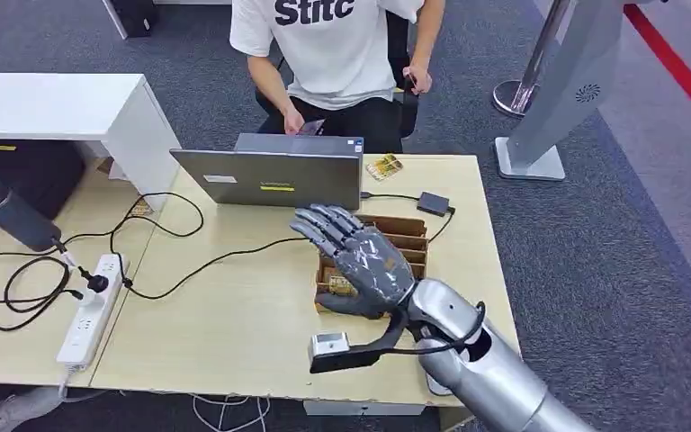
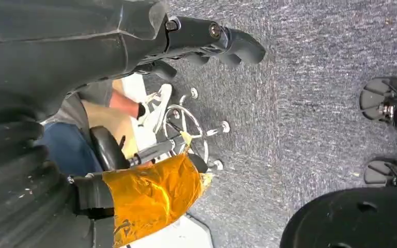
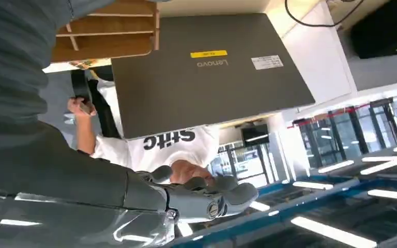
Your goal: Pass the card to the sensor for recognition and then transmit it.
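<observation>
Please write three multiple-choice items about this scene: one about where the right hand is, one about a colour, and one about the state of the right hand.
1. Where is the right hand?
A. Above the wooden card box
B. On the power strip
C. On the floor

2. What colour is the sticker on the laptop lid?
A. Red
B. Yellow
C. Blue

3. What is the state of the right hand?
A. It holds a card
B. It holds a cable
C. It holds nothing, its fingers spread

Answers:
1. A, the head view shows the hand over the compartmented box on the table.
2. B, a yellow strip sits on the grey lid.
3. C, the fingers are apart and nothing lies in them.
</observation>
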### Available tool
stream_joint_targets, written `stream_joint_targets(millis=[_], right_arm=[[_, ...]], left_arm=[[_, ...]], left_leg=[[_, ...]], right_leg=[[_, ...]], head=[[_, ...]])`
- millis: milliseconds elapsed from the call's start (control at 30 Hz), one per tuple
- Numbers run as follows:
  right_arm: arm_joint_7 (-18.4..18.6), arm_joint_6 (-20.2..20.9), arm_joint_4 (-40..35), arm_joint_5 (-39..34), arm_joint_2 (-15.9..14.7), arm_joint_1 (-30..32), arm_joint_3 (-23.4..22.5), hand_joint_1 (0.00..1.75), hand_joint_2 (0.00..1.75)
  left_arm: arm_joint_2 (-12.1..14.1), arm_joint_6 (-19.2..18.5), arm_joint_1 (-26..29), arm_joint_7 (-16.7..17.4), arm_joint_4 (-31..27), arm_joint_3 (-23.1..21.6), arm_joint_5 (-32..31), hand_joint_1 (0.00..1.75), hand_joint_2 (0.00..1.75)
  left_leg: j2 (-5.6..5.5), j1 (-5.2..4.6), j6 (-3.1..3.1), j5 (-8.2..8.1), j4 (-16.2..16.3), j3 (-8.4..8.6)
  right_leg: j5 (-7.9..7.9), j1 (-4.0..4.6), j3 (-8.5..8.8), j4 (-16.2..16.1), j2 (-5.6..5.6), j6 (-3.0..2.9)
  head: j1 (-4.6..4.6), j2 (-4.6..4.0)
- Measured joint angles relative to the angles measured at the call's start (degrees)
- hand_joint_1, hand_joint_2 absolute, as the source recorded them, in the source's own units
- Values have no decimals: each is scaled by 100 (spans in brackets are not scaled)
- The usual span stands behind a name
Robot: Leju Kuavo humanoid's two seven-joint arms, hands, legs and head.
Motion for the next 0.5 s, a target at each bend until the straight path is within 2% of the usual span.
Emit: stream_joint_targets(millis=[233,500], right_arm=[[-433,-527,-741,92,-192,1186,-348,0,175],[-998,-721,-1324,-140,-197,2335,-992,0,175]], left_arm=[[-2,439,3,61,273,2,269,0,175],[0,793,3,68,612,2,461,0,175]], left_leg=[[-1,0,2,-10,0,-3],[1,0,4,-18,-1,-3]], right_leg=[[-7,0,1,-1,-2,3],[-10,0,2,-1,-1,3]], head=[[0,0],[0,0]])
